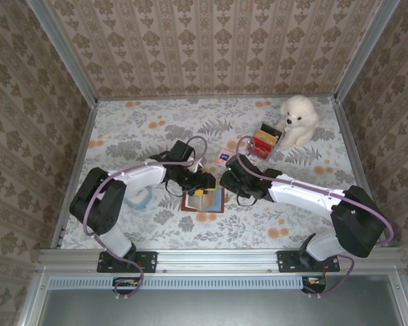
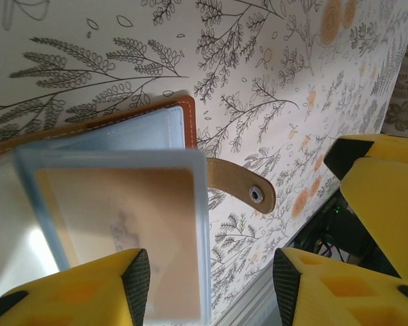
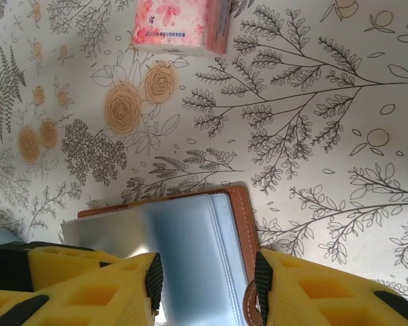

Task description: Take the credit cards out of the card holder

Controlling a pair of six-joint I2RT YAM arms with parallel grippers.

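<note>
card holder: open on the counter, between the arms
left fingers: apart, sleeve beside them
right fingers: over holder's edge, can't tell if gripping
step: freeing a card, I'd say
next: pinch card, slide out

White plush dog, pink packet

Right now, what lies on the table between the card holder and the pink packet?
Nothing: the right wrist view shows bare flowered cloth between the card holder and the pink packet.
</note>
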